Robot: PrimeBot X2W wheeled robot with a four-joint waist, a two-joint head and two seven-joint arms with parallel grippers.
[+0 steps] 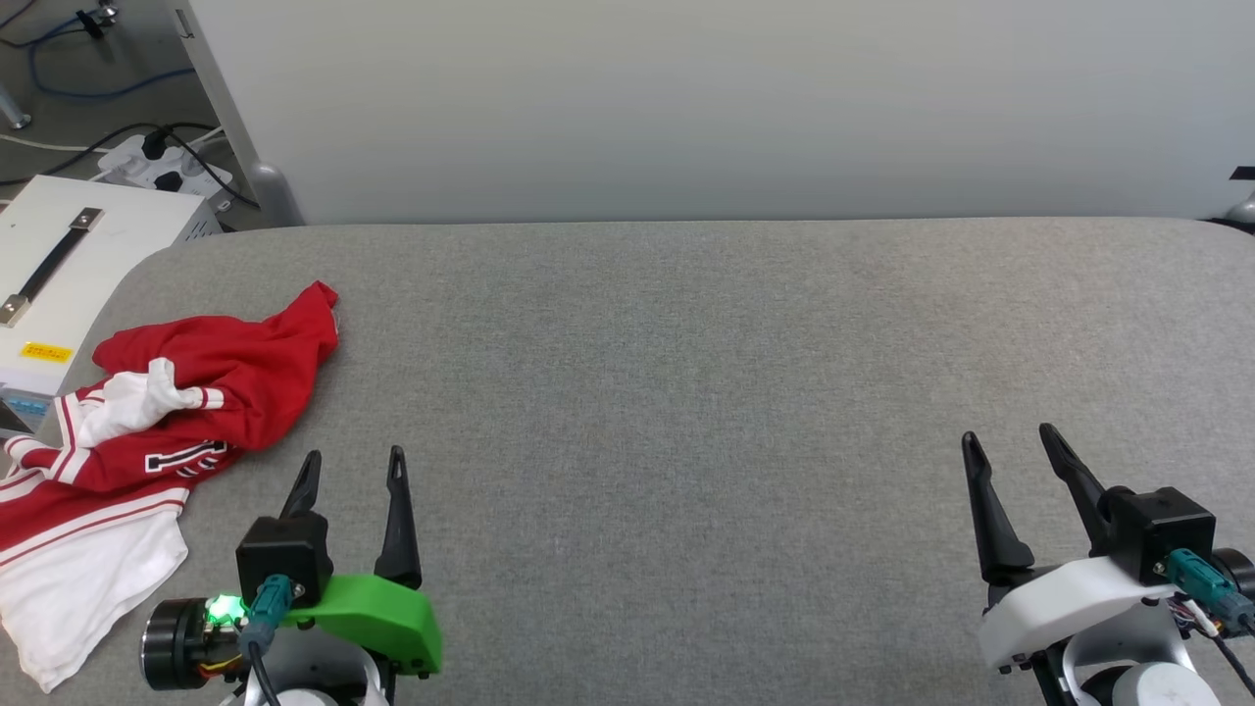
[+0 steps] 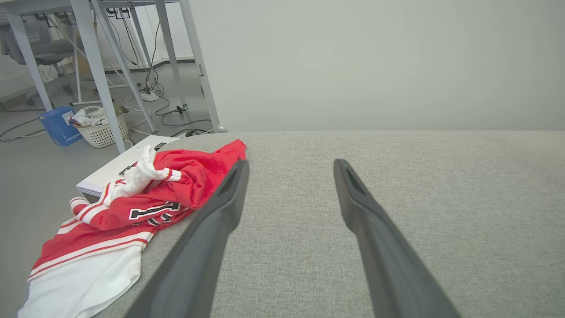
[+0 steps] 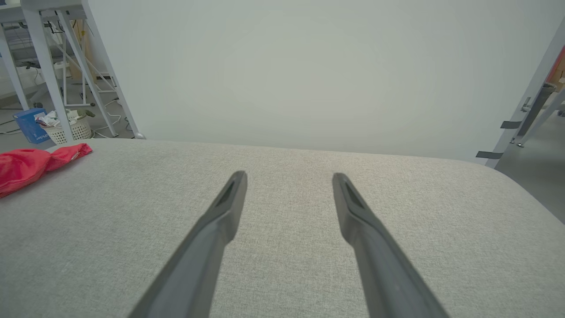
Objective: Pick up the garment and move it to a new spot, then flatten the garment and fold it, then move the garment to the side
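Garment (image 1: pixel 196 392) bunched at the table's left edge, both grippers open and empty

You have the garment lying crumpled on the grey padded table (image 1: pixel 686 392), at its left side and nearer the front than the back. The red body is heaped up, with a white sleeve with red-white trim folded on top. Part of the black, white-outlined lettering shows below the sleeve. A white panel below red-white stripes spreads toward the front-left corner. Whether it hangs over the edge you cannot tell.

Your left gripper (image 1: pixel 353 454) sits just right of the garment, fingers spread wide and clear of the cloth, nothing between them. In the left wrist view the red heap lies beside the left finger (image 2: pixel 220 207). Your right gripper (image 1: pixel 1008 432) is well apart, at the table's right side, fingers also spread wide with bare grey fabric between them. From its wrist view the garment (image 3: pixel 26 165) shows as a red fold at the far left.

Off the table, a white case (image 1: pixel 88 255) with a black handle stands just beside the left edge, behind the garment. Farther off on the floor, a white laundry basket (image 2: pixel 103 132) holds crumpled pale items too small to name. A blue box (image 2: pixel 56 126) stands just beside it, and a white power strip (image 1: pixel 162 167) lies behind the case
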